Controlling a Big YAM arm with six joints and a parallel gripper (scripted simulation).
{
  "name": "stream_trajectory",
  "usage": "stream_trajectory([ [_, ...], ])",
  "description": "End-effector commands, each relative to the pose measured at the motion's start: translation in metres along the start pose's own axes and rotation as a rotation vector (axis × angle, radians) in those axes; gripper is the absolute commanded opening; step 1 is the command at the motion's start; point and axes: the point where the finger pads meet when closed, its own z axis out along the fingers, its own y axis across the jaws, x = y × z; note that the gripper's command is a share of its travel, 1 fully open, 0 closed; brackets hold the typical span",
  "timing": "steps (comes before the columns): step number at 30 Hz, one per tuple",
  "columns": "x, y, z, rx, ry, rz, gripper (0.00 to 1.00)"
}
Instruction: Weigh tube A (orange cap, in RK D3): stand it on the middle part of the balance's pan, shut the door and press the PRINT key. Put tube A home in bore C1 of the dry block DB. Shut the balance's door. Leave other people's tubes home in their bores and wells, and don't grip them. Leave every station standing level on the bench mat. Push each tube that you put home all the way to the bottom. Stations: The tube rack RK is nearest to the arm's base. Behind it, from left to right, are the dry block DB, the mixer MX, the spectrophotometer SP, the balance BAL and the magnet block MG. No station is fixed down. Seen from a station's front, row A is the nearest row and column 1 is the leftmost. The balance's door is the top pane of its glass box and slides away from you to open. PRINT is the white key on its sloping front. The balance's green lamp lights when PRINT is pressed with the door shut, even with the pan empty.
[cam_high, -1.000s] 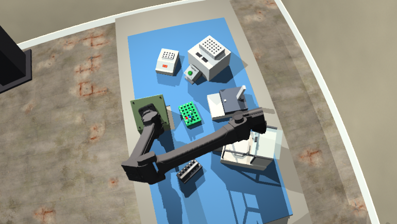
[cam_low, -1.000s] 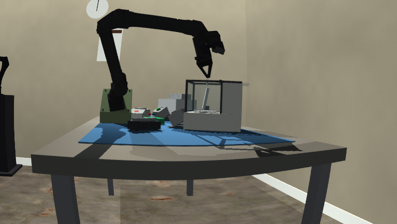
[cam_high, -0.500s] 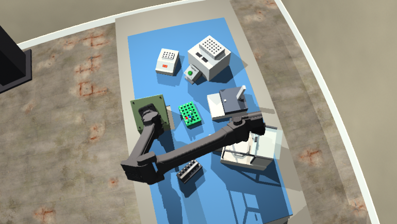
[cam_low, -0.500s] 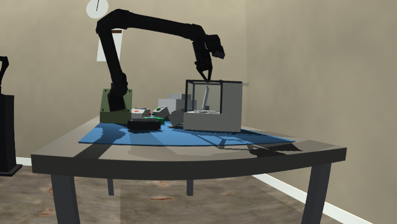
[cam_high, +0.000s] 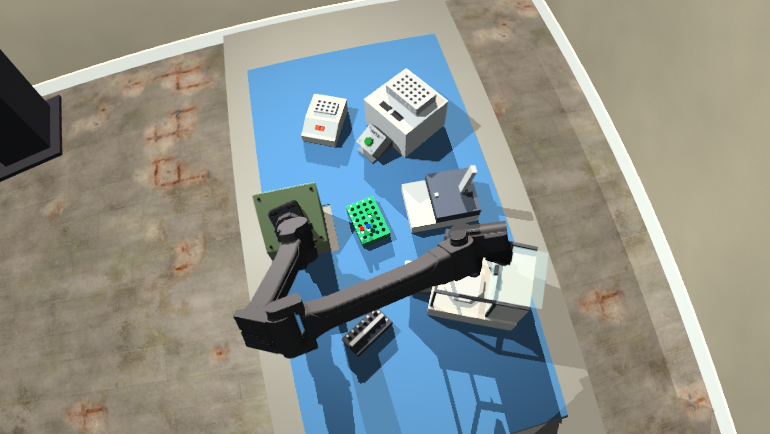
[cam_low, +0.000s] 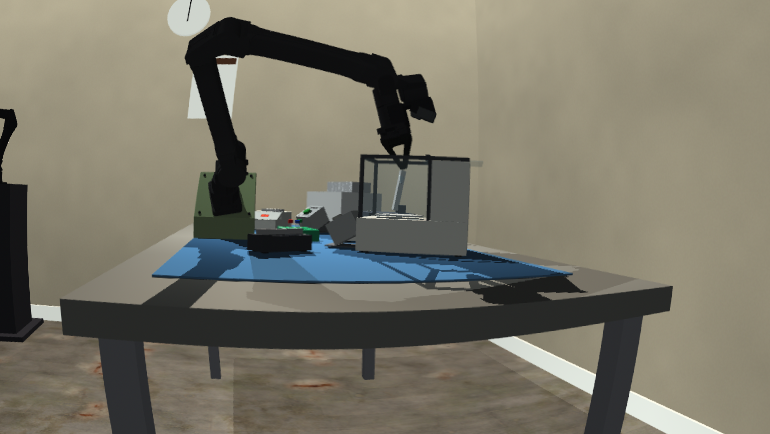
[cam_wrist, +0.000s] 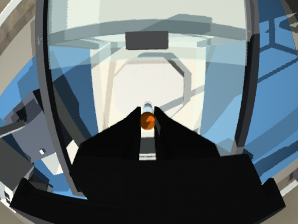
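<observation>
In the top view, we see the arm (cam_high: 377, 283) (cam_low: 307, 48) reaching from its green base plate (cam_high: 264, 207) (cam_low: 223, 227) across the blue mat (cam_high: 291, 156) (cam_low: 188, 264) to the balance (cam_high: 466, 313) (cam_low: 412, 236) (cam_wrist: 42, 100). The arm's end hides the fingertips and tube A from us here. The balance's door (cam_high: 533, 285) (cam_wrist: 150, 10) is slid back, overhanging the rear of the box. The green tube rack (cam_high: 383, 238) (cam_low: 310, 231) sits near the base, with a red cap (cam_high: 361, 228) and a blue cap (cam_high: 368, 226) among its bores. Beyond it stands the spectrophotometer (cam_high: 417, 207), its pale lid upright. A dark block with a light bar (cam_high: 367, 331) lies on the other side of the forearm. Toward the far end we find a small white station with a red display (cam_high: 323, 121) and a large white station (cam_high: 407, 126).

In the exterior view, our gripper (cam_low: 401, 161) (cam_wrist: 147, 112) points down, its fingertips at the top opening of the glass box and close together. We cannot make out the tube clearly against the pale lid behind.

In the wrist view, we have tube A (cam_wrist: 147, 121) pinched between the fingertips, its orange cap toward us. It is held over the balance's front part, with the pan (cam_wrist: 145, 82) showing beyond it. The door's dark handle (cam_wrist: 146, 40) lies past the pan.
</observation>
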Motion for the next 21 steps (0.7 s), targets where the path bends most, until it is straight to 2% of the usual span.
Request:
stream_trajectory([
  [1, 0.003, -0.007, 0.008, 0.002, -0.001, -0.001, 0.09],
  [21, 0.014, 0.000, 0.043, 0.005, 0.015, -0.021, 0.09],
])
